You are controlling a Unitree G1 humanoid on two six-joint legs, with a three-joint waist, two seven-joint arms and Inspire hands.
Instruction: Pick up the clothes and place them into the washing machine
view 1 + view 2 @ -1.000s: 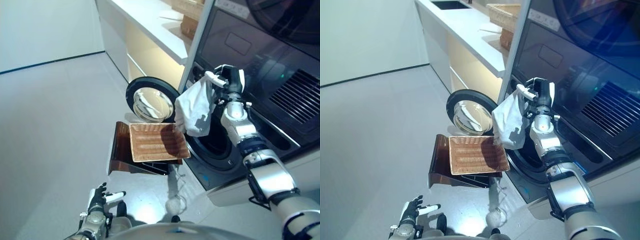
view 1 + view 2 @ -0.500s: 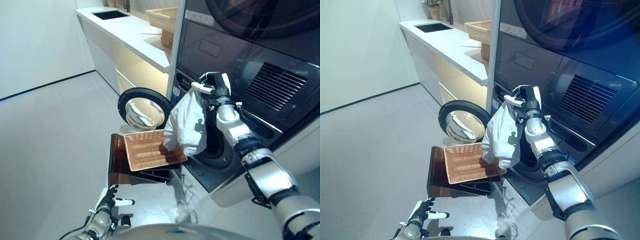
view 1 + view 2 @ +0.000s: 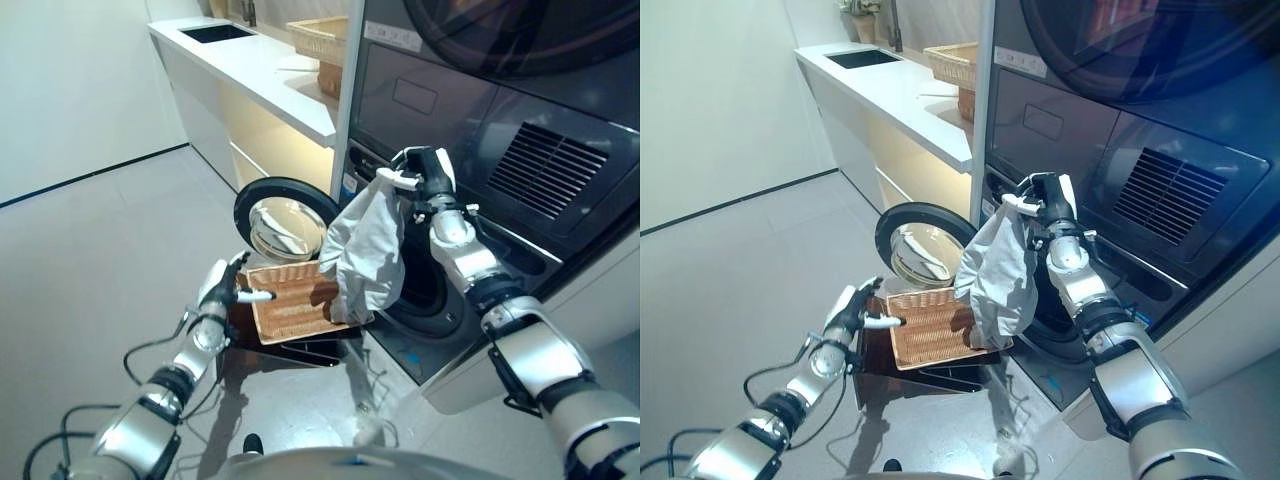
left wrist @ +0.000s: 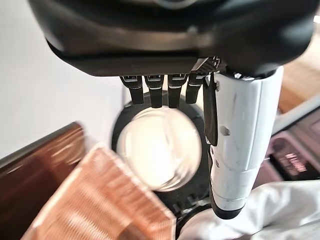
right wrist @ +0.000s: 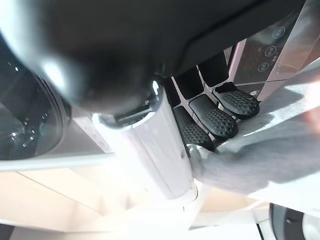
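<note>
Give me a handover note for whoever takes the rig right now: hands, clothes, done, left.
Right hand: shut on the white garment, which hangs in front of the washing machine's open drum, not inside.
Left hand: open, holding nothing, raised beside the wicker basket on the brown stand.
Round door is swung open. Basket looks empty.
Done: garment picked up and brought to the opening.
Left: push it into the drum and let go.
</note>
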